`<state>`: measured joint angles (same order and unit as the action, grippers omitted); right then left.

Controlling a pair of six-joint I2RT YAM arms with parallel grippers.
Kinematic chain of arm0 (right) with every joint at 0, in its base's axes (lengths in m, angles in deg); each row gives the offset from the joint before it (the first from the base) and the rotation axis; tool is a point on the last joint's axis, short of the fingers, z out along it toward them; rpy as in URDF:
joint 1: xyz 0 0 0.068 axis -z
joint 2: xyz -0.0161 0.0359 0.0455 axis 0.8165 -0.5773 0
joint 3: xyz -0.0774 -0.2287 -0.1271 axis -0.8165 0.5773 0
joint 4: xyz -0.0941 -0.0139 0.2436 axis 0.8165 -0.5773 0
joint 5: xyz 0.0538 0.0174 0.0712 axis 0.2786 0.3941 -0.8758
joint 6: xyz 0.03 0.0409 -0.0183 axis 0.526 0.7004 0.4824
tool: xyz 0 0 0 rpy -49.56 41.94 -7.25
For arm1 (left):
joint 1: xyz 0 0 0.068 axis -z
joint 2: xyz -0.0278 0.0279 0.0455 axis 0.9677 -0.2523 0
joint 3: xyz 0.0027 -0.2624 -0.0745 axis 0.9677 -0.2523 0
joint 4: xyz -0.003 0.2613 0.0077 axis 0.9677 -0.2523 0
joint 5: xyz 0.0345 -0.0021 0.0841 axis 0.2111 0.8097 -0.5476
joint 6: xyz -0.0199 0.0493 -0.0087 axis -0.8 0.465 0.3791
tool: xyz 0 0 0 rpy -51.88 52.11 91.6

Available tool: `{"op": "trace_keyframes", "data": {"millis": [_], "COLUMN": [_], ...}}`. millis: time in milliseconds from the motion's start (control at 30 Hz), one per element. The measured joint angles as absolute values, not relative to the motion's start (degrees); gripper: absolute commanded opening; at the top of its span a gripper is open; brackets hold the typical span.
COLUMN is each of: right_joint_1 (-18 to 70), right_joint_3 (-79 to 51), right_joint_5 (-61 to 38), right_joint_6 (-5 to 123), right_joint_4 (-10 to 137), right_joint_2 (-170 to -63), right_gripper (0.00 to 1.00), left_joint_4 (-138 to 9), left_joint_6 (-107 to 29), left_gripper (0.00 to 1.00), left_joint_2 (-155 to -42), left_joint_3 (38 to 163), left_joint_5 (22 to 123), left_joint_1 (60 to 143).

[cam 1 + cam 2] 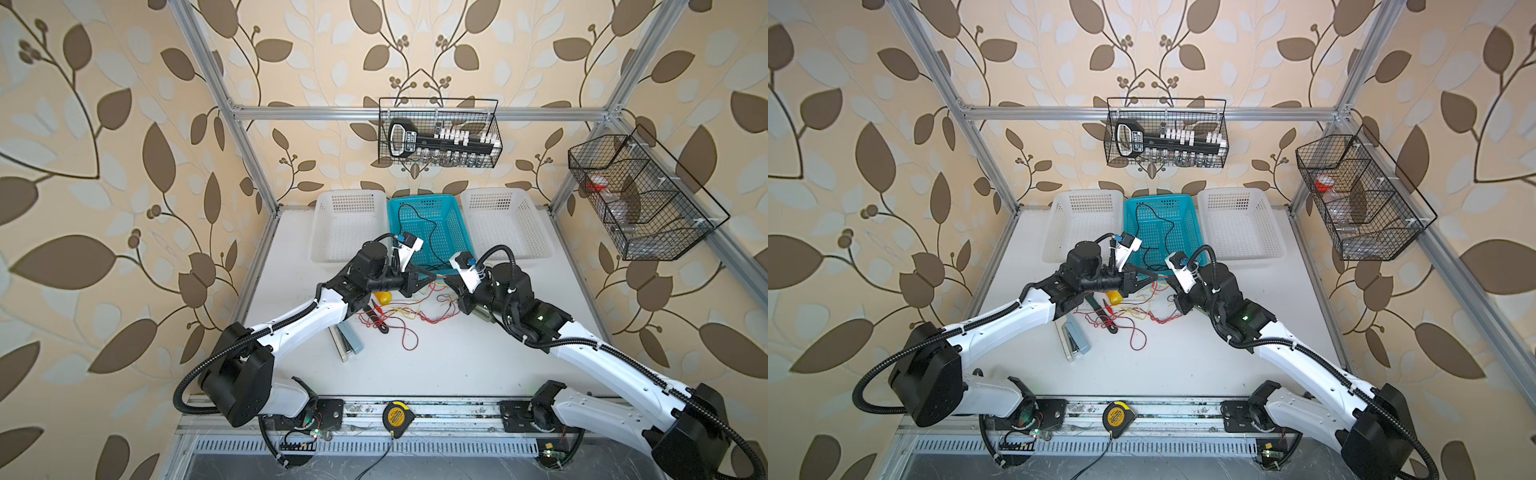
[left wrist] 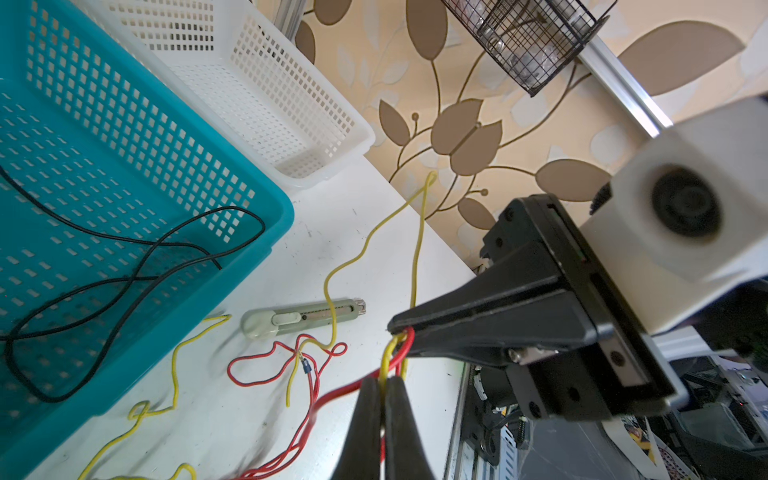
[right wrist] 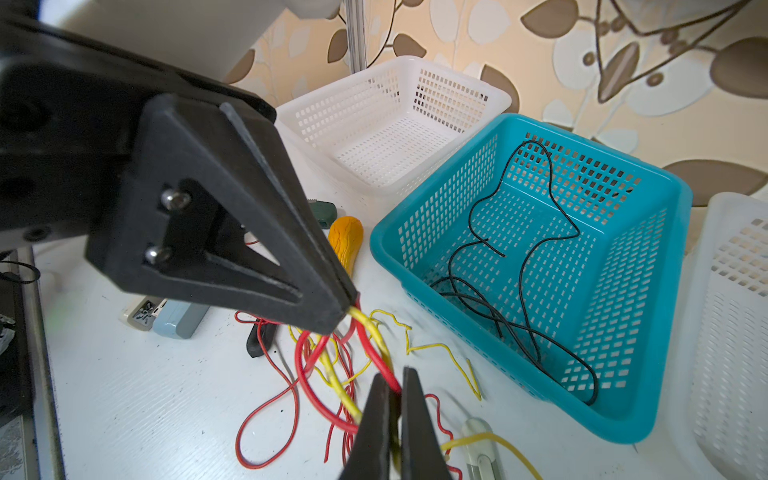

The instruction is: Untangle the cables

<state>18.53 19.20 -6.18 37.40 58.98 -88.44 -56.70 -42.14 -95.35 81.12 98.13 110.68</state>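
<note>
Pinching slim red-yellow cables (image 3: 376, 354): tapered black left gripper (image 2: 384, 380), right gripper (image 3: 397, 379).

Honestly, nothing here reads cleanly. The yellow tape measure (image 1: 394, 419) on the front rail (image 1: 457, 409) has a round label with dark print, too small to make out. The black tool (image 1: 409, 138) in the wire basket (image 1: 436, 99) has a white-lettered badge, blurred too. A pale gadget (image 3: 143, 312) on the tabletop (image 3: 124, 395) shows black markings, unreadable.
</note>
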Motion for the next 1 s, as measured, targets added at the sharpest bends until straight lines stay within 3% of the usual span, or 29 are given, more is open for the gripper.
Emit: {"op": "trace_keyframes", "data": {"millis": [300, 567, 800, 1000], "right_joint_1": [18.25, 18.12, 17.99, 17.88], "right_joint_3": [19.20, 19.03, 18.35, 15.25], "right_joint_5": [-9.76, -13.46, -14.00, -12.14], "right_joint_6": [39.09, 39.59, 39.87, 38.63], "right_joint_4": [59.79, 59.33, 55.72, 54.91], "right_joint_2": [-88.44, -88.42, -85.23, -83.92], "right_gripper": [0.04, 0.05, 0.39, 0.41], "left_joint_4": [-56.54, -56.28, -58.16, -60.96], "left_joint_6": [-42.60, -42.77, -40.11, -36.67], "left_gripper": [0.00, 0.00, 0.00, 0.00], "left_joint_2": [-90.37, -87.90, -87.70, -87.70], "left_joint_3": [77.58, 75.52, 75.42, 75.44], "left_joint_5": [87.31, 84.64, 80.60, 80.51], "left_joint_1": [112.64, 113.30, 111.75, 111.03]}}
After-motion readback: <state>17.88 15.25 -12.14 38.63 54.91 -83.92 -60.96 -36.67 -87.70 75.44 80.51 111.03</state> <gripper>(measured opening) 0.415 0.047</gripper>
